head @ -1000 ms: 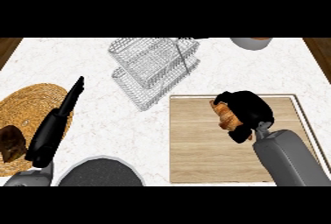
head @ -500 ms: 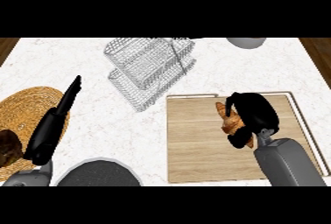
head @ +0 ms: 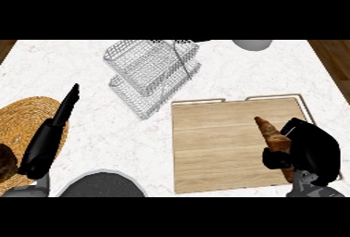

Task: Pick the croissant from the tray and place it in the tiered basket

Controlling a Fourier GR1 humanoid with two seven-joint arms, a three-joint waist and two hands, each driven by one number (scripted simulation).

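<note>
A brown croissant (head: 272, 136) is held over the right part of the wooden tray (head: 215, 148). My right hand (head: 308, 149) is curled round its near end, thumb on the left side, so only the pointed far end shows. The wire tiered basket (head: 152, 69) stands at the back of the marble counter, left of the tray's far edge. My left hand (head: 53, 134) rests at the left with straight fingers pointing away, holding nothing.
A woven straw mat (head: 24, 121) lies at the left edge, partly under the left hand, with a dark object (head: 5, 162) on it. A dark grey round object (head: 101, 185) sits at the bottom. A grey bowl (head: 252, 44) is at the back right.
The view has shifted, so the tray and basket sit more to the left and lower. The right hand with the croissant has drawn nearer to me over the tray. The left hand stays put.
</note>
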